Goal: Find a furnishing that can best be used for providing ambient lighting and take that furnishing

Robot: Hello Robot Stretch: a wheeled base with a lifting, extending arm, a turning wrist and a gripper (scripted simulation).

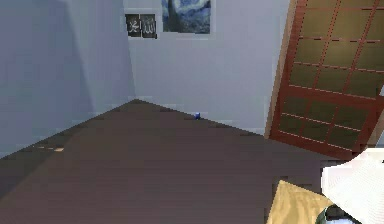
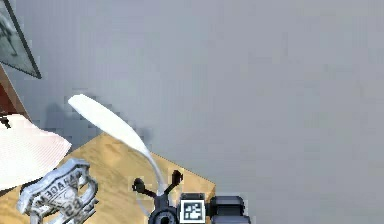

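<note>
a: what lies ahead of you?

b: in the forward view, a dark brown floor (image 1: 150,150) runs to pale blue walls (image 1: 60,60). on the far wall hang a small dark framed picture (image 1: 141,26) and, just beside it toward the view's right, a blue swirling painting (image 1: 187,17). a reddish-brown panelled wooden door (image 1: 330,75) stands at the right. a tiny blue thing (image 1: 198,115) sits where the floor meets the wall, too small to name. in the lower right corner a light wooden table (image 1: 295,205) shows its edge, with a white sheet-like shape (image 1: 355,172) just beside it.

a: and out to the arm's side?

b: there the light wooden table stands before a plain grey wall (image 2: 260,70). on it is the white desk lamp (image 2: 108,122): its long flat head leans toward the view's left, and its thin curved neck comes down to the tabletop right by my two-finger gripper (image 2: 156,182).

a: how do your fingers stand?

b: i cannot tell their state. the lamp's neck sits at or behind them on the table, so i cannot tell whether i hold anything either.

a: what else is there?

b: a white square marker (image 2: 192,210) sits just right of my gripper. at the view's left lie the white sheet-like shape and, nearer, a rounded grey-and-white object with dark print (image 2: 55,195). a framed picture (image 2: 15,45) hangs at the upper left.
</note>
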